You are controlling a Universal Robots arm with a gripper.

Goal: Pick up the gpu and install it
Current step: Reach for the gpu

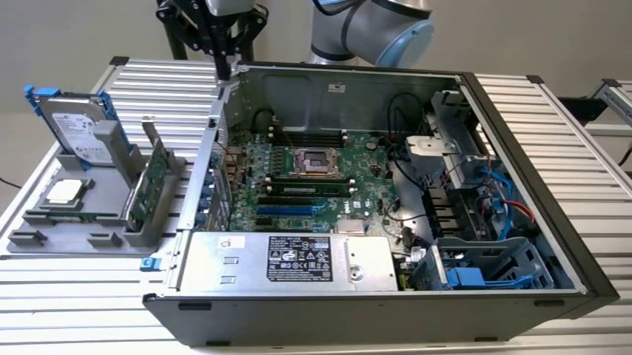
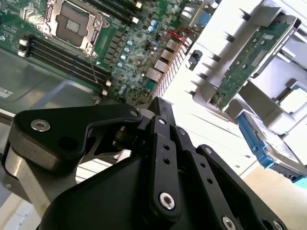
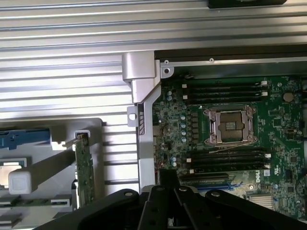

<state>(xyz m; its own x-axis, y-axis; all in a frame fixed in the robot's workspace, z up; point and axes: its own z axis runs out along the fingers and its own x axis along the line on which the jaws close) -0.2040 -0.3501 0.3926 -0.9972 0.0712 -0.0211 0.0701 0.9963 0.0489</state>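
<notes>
Exterior view: the gpu [image 1: 155,188] is parked upright on edge in a slot of the grey holder [image 1: 59,240] on the bench [image 1: 89,288], just beside the open case [image 1: 395,310], probably so its top edge is left free for grabbing. The jaws are seen pinched together on nothing, hung over the case's rear wall, well apart from the card.

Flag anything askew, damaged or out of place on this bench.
Nothing stands out. The gpu stands on edge in the grey holder, with the hard drive slotted beside it; nothing is spilled or visibly broken. The gripper hangs empty above a corner of the open case.
</notes>
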